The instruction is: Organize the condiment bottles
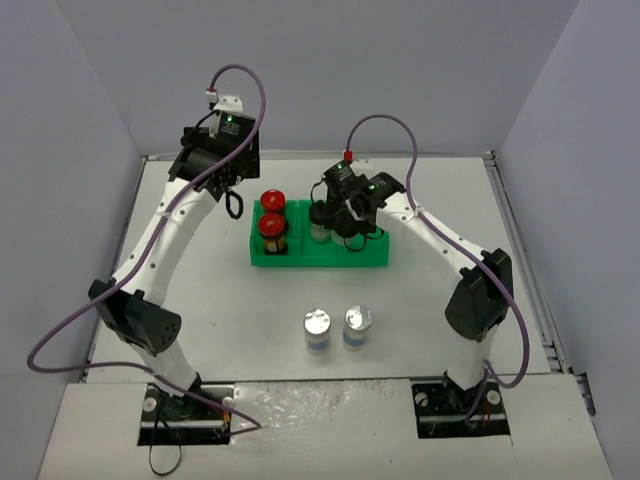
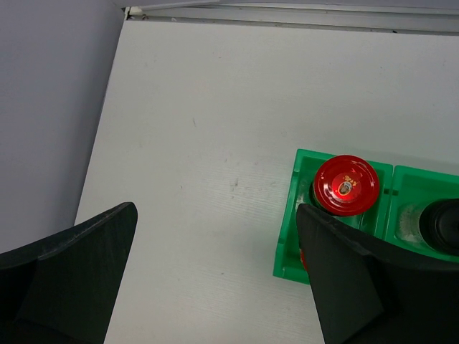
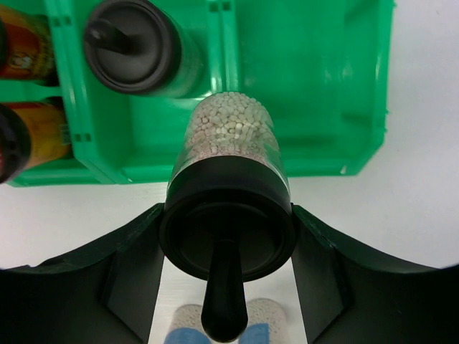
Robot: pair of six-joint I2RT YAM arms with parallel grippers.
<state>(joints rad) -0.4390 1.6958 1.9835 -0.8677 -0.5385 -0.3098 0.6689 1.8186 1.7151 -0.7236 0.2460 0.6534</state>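
The surface (image 1: 230,300) is a plain white tabletop, marked only by a few faint specks in the left wrist view. Flat blue-grey walls (image 1: 330,70) close it in on three sides. A metal strip (image 2: 287,16) runs along its far edge, and the arms are bolted to a paler board (image 1: 320,430) at the near edge.

A green tray (image 1: 300,262) with three compartments sits mid-surface. Its left compartment holds the two red-capped jars (image 1: 272,215), upright, one behind the other. A black-capped jar (image 3: 133,44) stands in the middle compartment.

The right pincer (image 3: 229,215) is clamped on the second black-capped jar (image 3: 229,136), one finger against each side of its cap. That jar is filled with pale granules and is held over the near part of the tray. Whether it is over the middle or the right compartment cannot be told.

The left pincer (image 2: 215,215) hangs above bare surface just left of the tray, its fingers spread wide with nothing between them.

The two silver-capped jars (image 1: 338,325) stand side by side on the surface, nearer the arm bases than the tray and well clear of it.
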